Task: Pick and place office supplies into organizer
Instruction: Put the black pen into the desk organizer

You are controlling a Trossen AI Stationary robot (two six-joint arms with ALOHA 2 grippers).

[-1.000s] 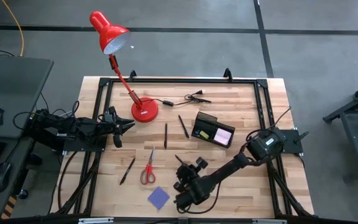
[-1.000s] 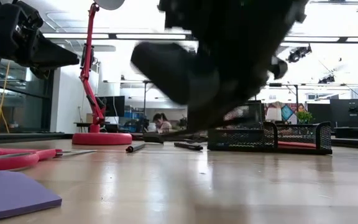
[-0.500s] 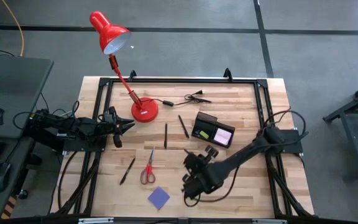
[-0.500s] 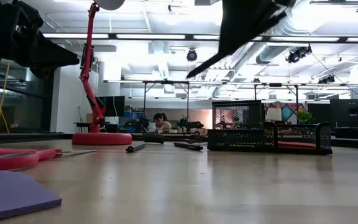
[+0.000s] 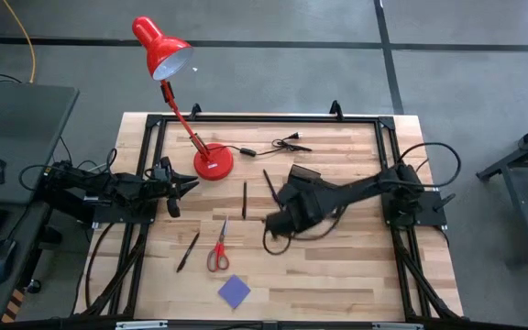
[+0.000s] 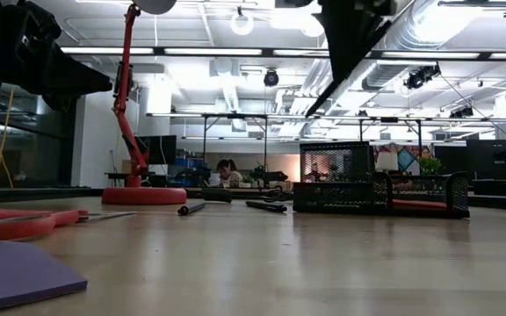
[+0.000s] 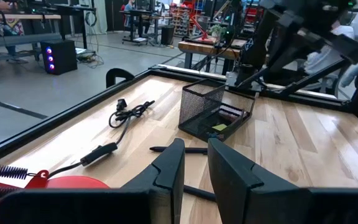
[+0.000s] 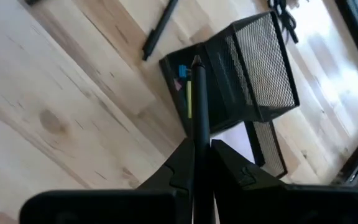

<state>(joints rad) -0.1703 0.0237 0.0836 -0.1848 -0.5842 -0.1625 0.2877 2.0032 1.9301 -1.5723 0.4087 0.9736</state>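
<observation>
My right gripper [image 8: 199, 147] hovers over the table's middle [image 5: 278, 223], shut on a thin dark pen [image 8: 197, 99]. The pen's free end points at the black mesh organizer [image 8: 244, 74], which the right arm mostly hides in the high view [image 5: 302, 172]. A pink pad [image 7: 232, 113] and a small yellow piece [image 7: 219, 127] lie inside the organizer [image 7: 213, 112]. Red-handled scissors [image 5: 218, 247], a blue-purple pad [image 5: 234, 291] and loose pens [image 5: 244, 199] [image 5: 269, 186] [image 5: 188, 250] lie flat on the wood. My left gripper [image 5: 186, 186] waits open at the left, beside the lamp base. My right gripper pinches the pen between its two fingers near one end [image 8: 199, 140]. The pen runs along the fingers and sticks out well past their ends. The fingers slant down from above. The pen [image 6: 323, 92] is lifted clear of the table, tilted.
A red desk lamp [image 5: 177, 87] stands on its round base [image 5: 214, 163] at the far left. A black cable with plug [image 5: 278, 144] lies near the far edge. A black metal frame [image 5: 264, 119] borders the table. Bare wood lies near the right and near edges.
My right gripper has risen from low over the table near the blue-purple pad and swung toward the far edge, up to the organizer. The pen in its hold has gone with it, lifted clear of the table. The gripper has also turned about.
</observation>
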